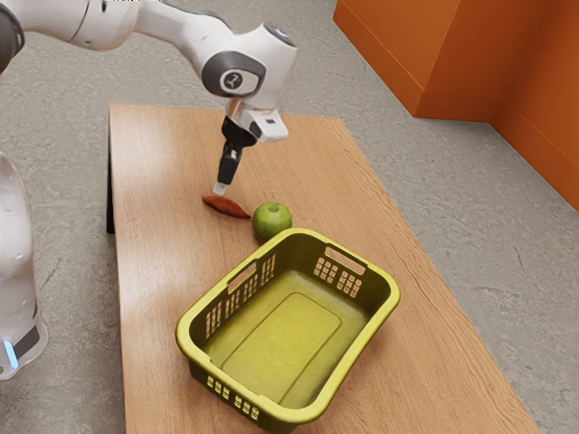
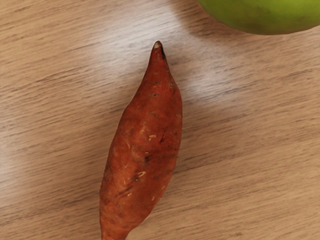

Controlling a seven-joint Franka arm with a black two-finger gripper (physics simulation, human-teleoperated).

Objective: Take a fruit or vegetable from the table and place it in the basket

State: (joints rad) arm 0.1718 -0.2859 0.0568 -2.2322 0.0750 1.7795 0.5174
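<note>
So the worktop (image 1: 154, 271) is carrying the lot, and the yellow-green basket (image 1: 280, 334) is sitting ready. The end effector (image 1: 220, 189) is hanging right by the sweet potato (image 1: 226, 206), which is lying on the wood; can't tell if it's sitting apart or together. Probably just lining up, with grab, lift and drop-off remaining. The exterior view is making the spud's tip look nearly against the green apple (image 1: 272, 221), but the wrist view is showing woodgrain separating them, plus yellowish nicks dotting the skin.
</note>
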